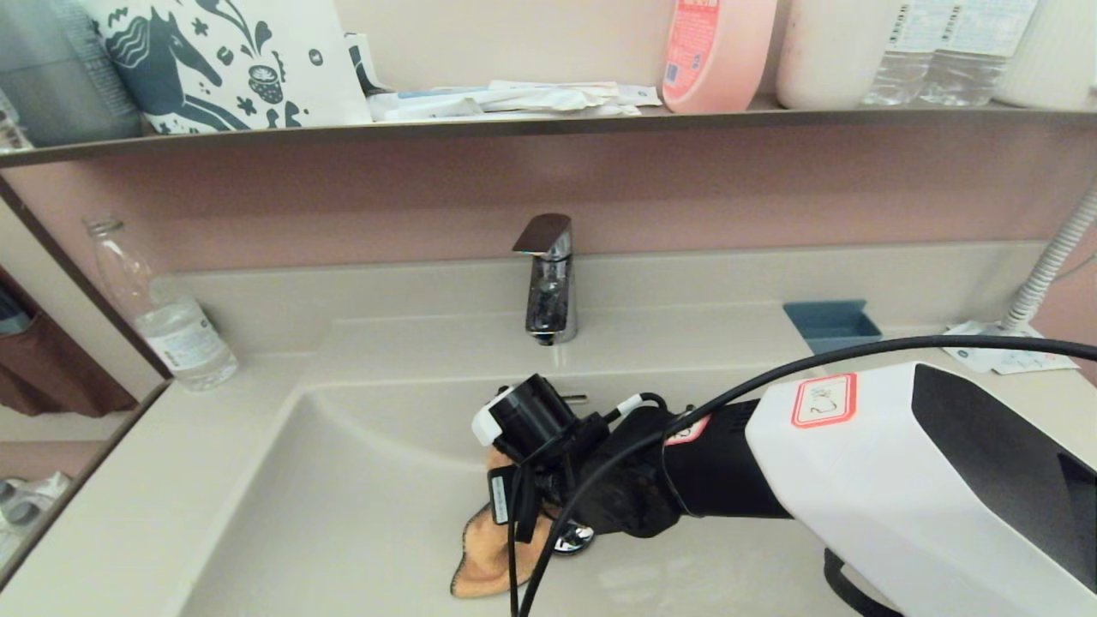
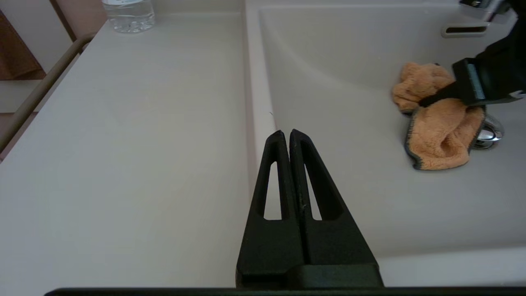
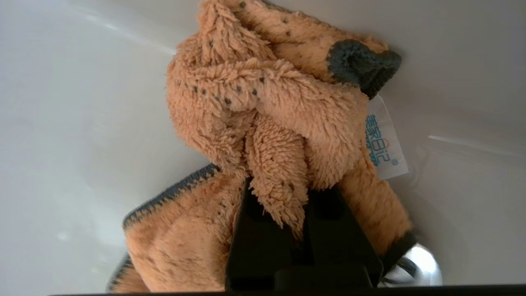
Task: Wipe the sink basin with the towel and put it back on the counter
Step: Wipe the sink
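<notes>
The tan fuzzy towel (image 1: 484, 559) with a dark hem lies bunched on the floor of the beige sink basin (image 1: 343, 514), beside the chrome drain plug (image 1: 572, 538). My right gripper (image 3: 283, 193) is down in the basin, shut on a fold of the towel (image 3: 263, 123), which carries a white label. The left wrist view shows the towel (image 2: 439, 127) partly covering the drain plug (image 2: 489, 133). My left gripper (image 2: 286, 133) hangs shut and empty over the basin's left rim, above the counter (image 2: 123, 144). The left gripper is out of the head view.
A chrome faucet (image 1: 548, 283) stands behind the basin. A clear water bottle (image 1: 167, 313) stands on the counter at the left, a blue dish (image 1: 830, 324) and a white hose (image 1: 1050, 266) at the right. A shelf (image 1: 548, 124) above holds bottles, packets and a printed bag.
</notes>
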